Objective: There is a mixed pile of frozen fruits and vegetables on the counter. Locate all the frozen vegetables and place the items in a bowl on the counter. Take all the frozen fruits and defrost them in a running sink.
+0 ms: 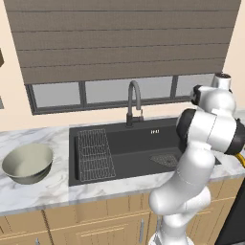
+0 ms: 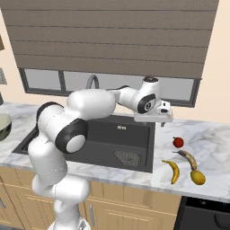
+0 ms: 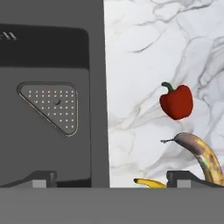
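My gripper (image 2: pixel 162 121) hangs open and empty over the right rim of the black sink (image 2: pixel 101 137), above the marble counter (image 2: pixel 211 134). In the hand view its fingertips (image 3: pixel 43 179) stand wide apart around the gripper's middle (image 3: pixel 116 181). On the counter to the right lies the mixed pile. It holds a red pepper (image 2: pixel 178 142) (image 3: pixel 176 101), a brown-spotted banana (image 2: pixel 187 158) (image 3: pixel 202 154), a yellow banana (image 2: pixel 174 171) (image 3: pixel 148 183) and a yellow-orange roundish piece (image 2: pixel 197 177). The grey-beige bowl (image 1: pixel 27 162) sits empty on the counter left of the sink (image 1: pixel 139 139).
A wire rack (image 1: pixel 95 154) lies in the left part of the basin and a drain strainer (image 2: pixel 128 157) (image 3: pixel 52 107) in the right part. The dark gooseneck tap (image 1: pixel 134 103) stands behind the sink under the window. A black appliance top (image 2: pixel 206 215) adjoins the counter at the lower right.
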Robot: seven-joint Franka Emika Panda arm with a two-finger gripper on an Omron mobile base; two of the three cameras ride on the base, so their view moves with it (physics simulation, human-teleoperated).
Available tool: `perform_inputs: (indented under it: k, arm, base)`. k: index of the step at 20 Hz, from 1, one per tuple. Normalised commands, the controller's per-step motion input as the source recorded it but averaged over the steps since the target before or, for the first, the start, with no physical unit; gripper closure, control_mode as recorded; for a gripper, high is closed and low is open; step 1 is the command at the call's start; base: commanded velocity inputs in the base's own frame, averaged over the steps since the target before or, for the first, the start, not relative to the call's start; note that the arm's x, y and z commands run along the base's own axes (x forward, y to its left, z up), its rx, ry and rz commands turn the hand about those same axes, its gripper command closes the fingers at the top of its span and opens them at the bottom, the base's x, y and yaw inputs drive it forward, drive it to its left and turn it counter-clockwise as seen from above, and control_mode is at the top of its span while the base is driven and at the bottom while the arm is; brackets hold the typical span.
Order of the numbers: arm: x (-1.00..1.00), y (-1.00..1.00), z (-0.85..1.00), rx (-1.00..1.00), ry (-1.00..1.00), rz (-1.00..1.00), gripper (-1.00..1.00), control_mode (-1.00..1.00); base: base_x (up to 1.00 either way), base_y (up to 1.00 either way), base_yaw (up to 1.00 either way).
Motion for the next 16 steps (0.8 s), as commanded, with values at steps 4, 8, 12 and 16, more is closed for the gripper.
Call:
perform_inputs:
  k: [4,8,12,16]
  arm:
    - [0.42,-0.52,-0.39,0.0,-0.02,0.0,-1.0,-1.0]
    - [0.34,-0.59,-0.35,0.0,-0.01,0.0,-1.0,-1.0]
    - [0.32,-0.51,-0.34,0.0,0.0,0.0,-1.0,-1.0]
    - [0.35,-0.5,-0.37,0.0,0.0,0.0,-1.0,-1.0]
  base:
    - [0.0,0.0,0.0]
    - [0.0,0.0,0.0]
    - [0.0,0.0,0.0]
    - [0.0,0.0,0.0]
